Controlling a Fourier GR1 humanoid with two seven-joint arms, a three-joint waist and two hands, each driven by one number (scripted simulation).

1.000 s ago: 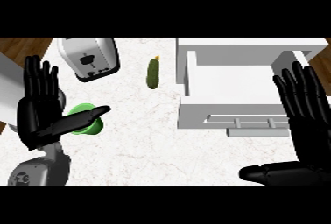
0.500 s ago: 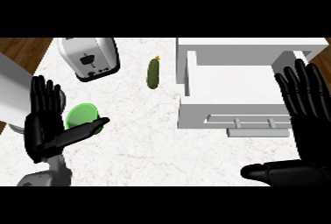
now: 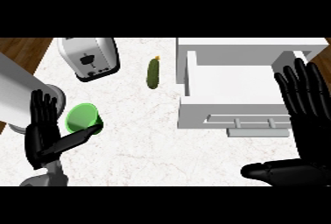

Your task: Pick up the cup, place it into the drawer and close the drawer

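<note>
Left hand [image 3: 44,131]: open, fingers straight up, thumb stretched out to the right, not clasping anything.
Cup [image 3: 82,118]: green, on the counter [image 3: 142,144], just right of the left fingers, under the thumb tip.
Right hand [image 3: 302,109]: open, fingers up, resting at the right edge.
Drawer [image 3: 226,87]: white, pulled open, just left of the right hand.
Pickle [image 3: 154,73]: up and right of the cup.
Toaster [image 3: 89,57]: above the left hand.

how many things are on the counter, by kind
cup: 1
toaster: 1
cucumber: 1
drawer unit: 1
paper towel roll: 1
total: 5
</note>
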